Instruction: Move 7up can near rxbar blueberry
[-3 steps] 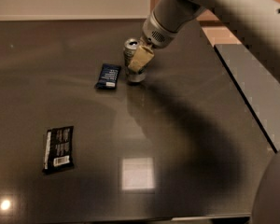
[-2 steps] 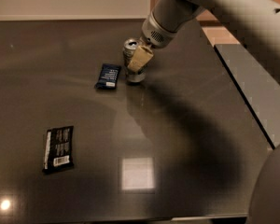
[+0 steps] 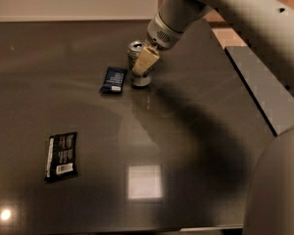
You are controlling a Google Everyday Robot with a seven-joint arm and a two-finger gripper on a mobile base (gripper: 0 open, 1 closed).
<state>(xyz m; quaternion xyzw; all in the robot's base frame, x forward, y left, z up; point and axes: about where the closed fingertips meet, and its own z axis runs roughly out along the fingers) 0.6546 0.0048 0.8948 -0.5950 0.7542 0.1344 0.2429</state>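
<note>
Camera view shows a dark, glossy table (image 3: pixel 196 131) with the arm reaching in from the upper right and the gripper (image 3: pixel 143 63) down at the 7up can (image 3: pixel 135 48) in the far middle of the surface. The gripper sits right against the near right side of the can, but whether it is clamped on the can or loose around it I cannot tell from this angle. The can stands upright with its base on or just above the table, and its reflection shows beneath it. Just to its left lies the rxbar blueberry (image 3: pixel 113 79), flat, with a narrow gap between wrapper and can. A larger black wrapper (image 3: pixel 62 155) with a barcode lies well apart at the near left and plays no part here.

By my reading the placing step is in hand and the task looks close to finished, since the can already stands next to the bar. The next move probably calls for lifting the gripper straight up and away so the can is not tipped or nudged into the wrapper
</note>
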